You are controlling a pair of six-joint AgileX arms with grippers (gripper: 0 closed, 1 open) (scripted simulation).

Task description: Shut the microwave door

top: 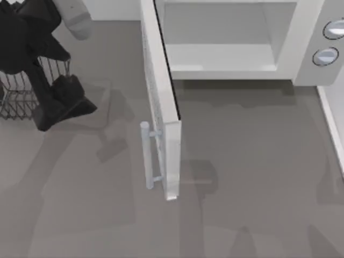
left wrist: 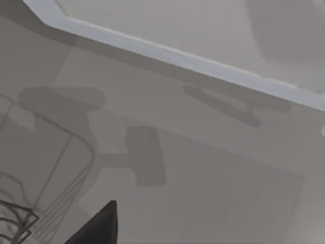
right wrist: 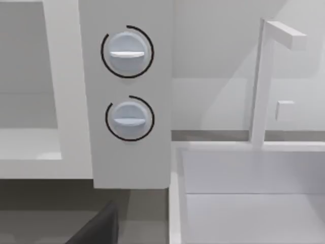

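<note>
The microwave door stands wide open, swung straight out from the left edge of the microwave, its bar handle facing left. My worry: a push landing near the hinge would barely turn it, and a glancing contact could slide off the handle. My left jaws sit well left of the door, beside the wire rack (spread or pressed together, I cannot tell).
</note>
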